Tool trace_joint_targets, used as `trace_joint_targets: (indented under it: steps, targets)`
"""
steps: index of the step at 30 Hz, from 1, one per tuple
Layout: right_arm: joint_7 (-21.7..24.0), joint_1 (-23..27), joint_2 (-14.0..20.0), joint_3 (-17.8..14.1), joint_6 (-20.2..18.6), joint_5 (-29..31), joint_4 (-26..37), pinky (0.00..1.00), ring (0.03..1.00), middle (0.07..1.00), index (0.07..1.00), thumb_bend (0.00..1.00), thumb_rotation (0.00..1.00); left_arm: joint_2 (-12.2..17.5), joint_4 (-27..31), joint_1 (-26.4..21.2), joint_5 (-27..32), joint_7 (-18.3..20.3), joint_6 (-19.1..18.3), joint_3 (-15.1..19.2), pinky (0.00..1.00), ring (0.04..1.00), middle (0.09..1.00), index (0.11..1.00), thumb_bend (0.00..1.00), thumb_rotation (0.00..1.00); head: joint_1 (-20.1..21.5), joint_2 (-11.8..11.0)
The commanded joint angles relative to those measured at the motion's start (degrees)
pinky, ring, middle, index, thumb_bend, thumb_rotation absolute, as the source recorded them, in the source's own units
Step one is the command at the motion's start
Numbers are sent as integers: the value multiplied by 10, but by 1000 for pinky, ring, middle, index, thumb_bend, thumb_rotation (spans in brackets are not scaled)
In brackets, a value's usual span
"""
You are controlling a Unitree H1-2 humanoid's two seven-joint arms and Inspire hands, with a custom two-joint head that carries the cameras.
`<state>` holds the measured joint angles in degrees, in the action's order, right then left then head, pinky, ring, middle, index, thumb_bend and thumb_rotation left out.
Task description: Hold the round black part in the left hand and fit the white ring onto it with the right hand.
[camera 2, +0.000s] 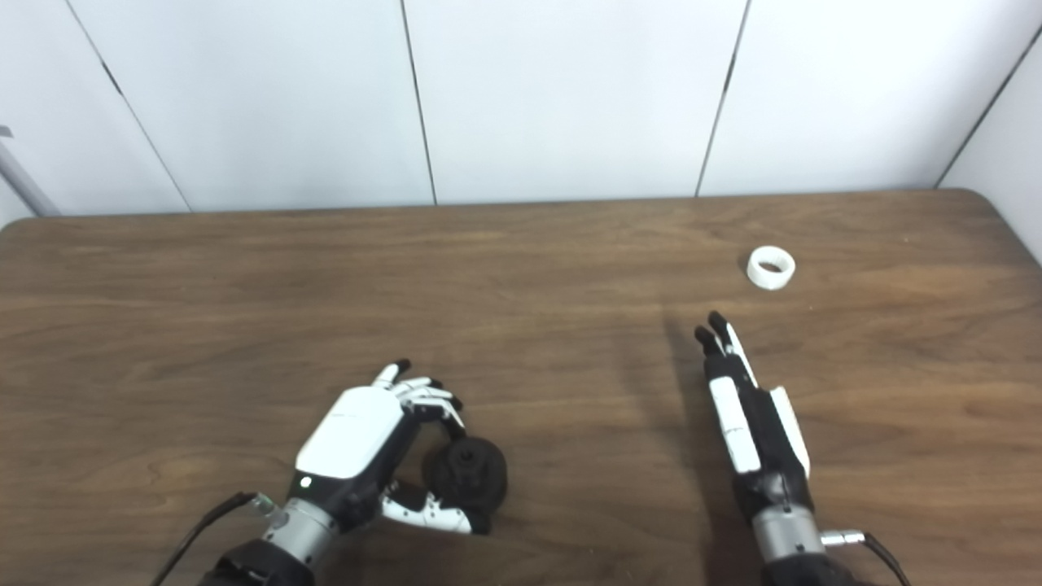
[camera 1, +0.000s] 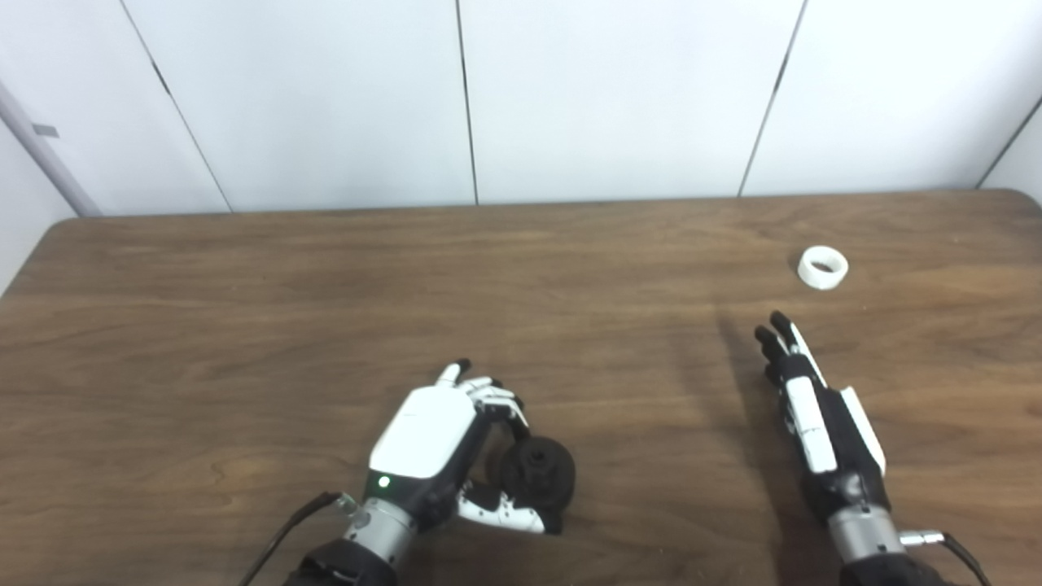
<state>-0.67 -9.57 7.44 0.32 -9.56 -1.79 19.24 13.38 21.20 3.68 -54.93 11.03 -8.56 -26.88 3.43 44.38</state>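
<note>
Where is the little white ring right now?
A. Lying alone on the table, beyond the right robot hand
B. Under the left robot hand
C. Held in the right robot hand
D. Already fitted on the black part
A. The white ring lies by itself on the table, past the fingertips of the empty right robot hand.

Round black part (camera 1: 538, 476) sits near bench front edge; white ring (camera 1: 823, 267) lies flat, well apart to its far right.

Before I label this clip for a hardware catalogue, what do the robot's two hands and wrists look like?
Both are black with white shell plates. The left hand has a broad white back plate with a small green light near a silver wrist, and a black cable trails off. The right hand shows narrow white strips, a silver wrist and a metal plug with a black cable.
</note>
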Motion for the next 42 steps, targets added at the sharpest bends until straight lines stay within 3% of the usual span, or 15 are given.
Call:
trace_joint_targets:
  steps: [1, 19, 25, 29, 31, 33, 36, 42]
  targets:
    - [-4, 15, -19, 2, -2, -3, 16, 1000, 971, 947, 967, 605, 1000, -6, -5, 0, -13, -23, 26, -4, 1000, 859, 758, 485, 522, 53, 2, 3]
    - [-11, 24, -18, -2, -38, 1, 34, 1000, 962, 925, 948, 660, 1000, -19, -66, 14, -7, -61, 79, 2, 1000, 869, 768, 485, 521, 49, 25, 20]
    - [-15, 37, -13, -13, -40, 0, 38, 969, 956, 924, 938, 587, 998, -16, -74, 12, -8, -64, 85, 4, 1000, 871, 770, 486, 522, 50, 43, 18]
    - [-15, 54, 0, -26, -37, -10, 46, 959, 948, 926, 918, 580, 910, -17, -79, 10, -6, -64, 89, 8, 1000, 873, 772, 486, 522, 50, 55, 16]
    - [-26, 69, 7, -36, -38, -36, 49, 884, 914, 904, 877, 578, 808, -16, -82, 9, -4, -66, 92, 10, 1000, 872, 770, 485, 522, 50, 64, 14]
    - [-39, 80, 10, -39, -52, -80, 53, 832, 887, 876, 836, 641, 784, -15, -83, 8, -3, -66, 93, 11, 1000, 872, 770, 485, 522, 50, 74, 14]
    - [-45, 102, 23, -48, -72, -123, 58, 872, 883, 869, 824, 704, 773, -10, -79, 8, 1, -61, 94, 14, 1000, 877, 773, 485, 522, 50, 99, 18]
    - [-33, 161, 64, -75, -111, -143, 43, 889, 889, 883, 834, 776, 487, -1, -74, 4, 7, -55, 96, 21, 1000, 878, 772, 485, 522, 50, 134, 17]
